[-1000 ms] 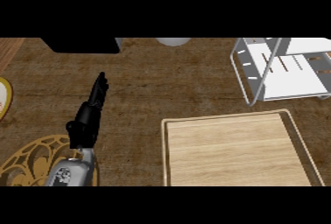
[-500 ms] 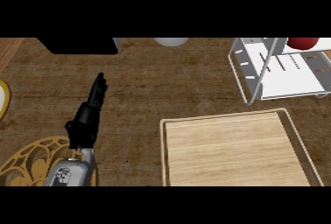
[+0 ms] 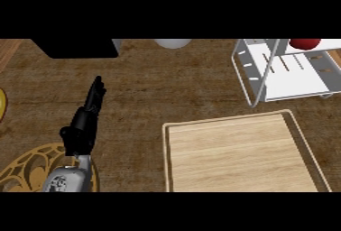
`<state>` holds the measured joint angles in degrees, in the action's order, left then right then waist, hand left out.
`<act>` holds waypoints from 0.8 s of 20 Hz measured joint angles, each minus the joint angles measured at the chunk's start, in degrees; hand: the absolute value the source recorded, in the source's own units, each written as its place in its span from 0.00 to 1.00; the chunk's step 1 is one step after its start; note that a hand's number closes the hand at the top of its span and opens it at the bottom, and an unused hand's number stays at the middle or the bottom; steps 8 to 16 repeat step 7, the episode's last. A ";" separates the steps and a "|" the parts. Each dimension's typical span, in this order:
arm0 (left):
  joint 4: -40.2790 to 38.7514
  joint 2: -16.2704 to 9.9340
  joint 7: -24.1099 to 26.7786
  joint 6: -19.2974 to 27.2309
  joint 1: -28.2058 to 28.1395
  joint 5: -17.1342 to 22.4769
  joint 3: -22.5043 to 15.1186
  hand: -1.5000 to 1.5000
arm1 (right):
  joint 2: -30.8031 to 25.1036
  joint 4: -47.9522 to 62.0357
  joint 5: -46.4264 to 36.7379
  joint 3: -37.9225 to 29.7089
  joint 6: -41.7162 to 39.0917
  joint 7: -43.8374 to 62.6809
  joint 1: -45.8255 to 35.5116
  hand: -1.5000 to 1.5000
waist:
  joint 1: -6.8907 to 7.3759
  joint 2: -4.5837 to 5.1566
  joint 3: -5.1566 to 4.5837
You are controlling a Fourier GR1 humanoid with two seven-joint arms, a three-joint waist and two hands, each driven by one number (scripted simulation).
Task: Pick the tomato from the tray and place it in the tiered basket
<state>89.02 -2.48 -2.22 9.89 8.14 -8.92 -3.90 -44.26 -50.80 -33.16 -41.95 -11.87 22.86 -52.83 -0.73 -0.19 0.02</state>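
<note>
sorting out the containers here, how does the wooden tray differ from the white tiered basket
The flat rectangular light wooden tray lies low on the counter with a raised rim, while the white wire tiered basket stands taller, with thin posts and a white shelf. The tray is solid wood; the basket has open wire sides. The tray holds nothing visible, whereas a red tomato shows at the basket's top edge. Both sit on the right of the brown counter.
</note>
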 measured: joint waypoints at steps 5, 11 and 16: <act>0.56 0.27 -0.81 0.69 -0.38 -0.16 0.30 0.50 | -5.95 0.47 7.21 -9.11 -5.94 -5.42 9.85 0.00 | -0.74 -0.08 0.05; 0.39 0.30 -0.06 0.75 -1.05 -0.18 0.38 0.50 | -8.25 1.66 9.82 -12.60 -8.94 -8.18 14.28 0.00 | -0.81 -0.06 0.04; 0.39 0.30 -0.06 0.75 -1.05 -0.18 0.38 0.50 | -8.25 1.66 9.82 -12.60 -8.94 -8.18 14.28 0.00 | -0.81 -0.06 0.04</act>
